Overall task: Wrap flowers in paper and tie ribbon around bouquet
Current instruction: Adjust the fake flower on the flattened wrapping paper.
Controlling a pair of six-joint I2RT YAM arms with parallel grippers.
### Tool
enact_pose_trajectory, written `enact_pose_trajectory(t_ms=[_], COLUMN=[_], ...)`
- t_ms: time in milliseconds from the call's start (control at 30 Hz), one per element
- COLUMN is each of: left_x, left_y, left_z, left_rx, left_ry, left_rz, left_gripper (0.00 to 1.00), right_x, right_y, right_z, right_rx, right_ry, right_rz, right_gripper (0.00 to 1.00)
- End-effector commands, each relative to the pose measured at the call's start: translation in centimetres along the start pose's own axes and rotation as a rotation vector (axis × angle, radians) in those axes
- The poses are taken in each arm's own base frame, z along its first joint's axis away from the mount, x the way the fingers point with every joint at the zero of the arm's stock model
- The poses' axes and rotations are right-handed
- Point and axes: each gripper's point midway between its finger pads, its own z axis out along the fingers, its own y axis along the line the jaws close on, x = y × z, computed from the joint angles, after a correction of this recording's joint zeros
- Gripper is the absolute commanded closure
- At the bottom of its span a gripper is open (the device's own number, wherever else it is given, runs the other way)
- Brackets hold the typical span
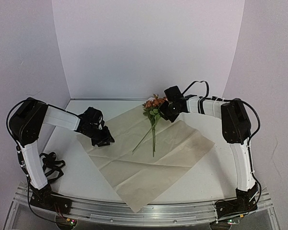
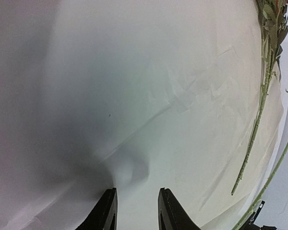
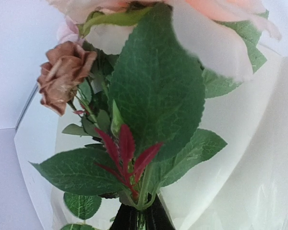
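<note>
Looking at it from the left: the left gripper [image 1: 103,139] sits low over the paper's [image 1: 149,167] 9 o'clock corner. Its jaws are partly apart with nothing between them that I can see; the sheet just puckers a bit ahead of the fingertips [image 2: 108,211]. Seems to me it's hovering to pin that corner, which is what you want while the bunch gets placed, so press straight down, no dragging.

The flowers [image 1: 153,117] are held up over the sheet, blooms up by its 12 o'clock edge, thin stems trailing toward 6. The right gripper [image 1: 162,114] reaches in from 3 o'clock, clamped tight on the stems just under the leaves.

I'd say the job is barely begun: nothing folded, nothing tied. To do this bit well, I'd line the stems up with the sheet's long diagonal before letting go.

Other stuff: dark loops [image 1: 53,165] by the left arm's base at 8 o'clock. Ribbon or cable, can't tell. Main snag: both arms hang over the sheet, so folding either side means one clears out first.
</note>
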Motion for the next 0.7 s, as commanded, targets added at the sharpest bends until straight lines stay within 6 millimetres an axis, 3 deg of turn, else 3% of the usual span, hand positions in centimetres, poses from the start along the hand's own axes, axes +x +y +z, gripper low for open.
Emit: enact_pose_trajectory(t_ms=[0, 200, 333, 667], left_x=[-0.9, -1.0, -1.0, -1.4], left_y=[-0.3, -0.6, -0.7, -1.1], left_z=[-0.1, -0.2, -0.3, -0.4], left_rx=[0.005, 0.015, 0.017, 0.020], left_ry=[-0.012, -0.005, -0.002, 0.001], left_rz=[0.010, 0.020, 0.025, 0.034], left_gripper=[0.68, 0.68, 0.68, 0.68], right_x=[-1.1, -1.1, -0.6, -0.1], right_y=[2.2, 5.1, 5.8, 4.4], right_z=[-3.0, -4.1, -3.8, -1.0], right_rx=[-0.054, -0.142, -0.146, -0.127], right_ry=[-0.041, 0.016, 0.092, 0.171], right_rz=[-0.024, -0.213, -0.350, -0.511], right_gripper=[1.00, 1.00, 1.00, 1.00])
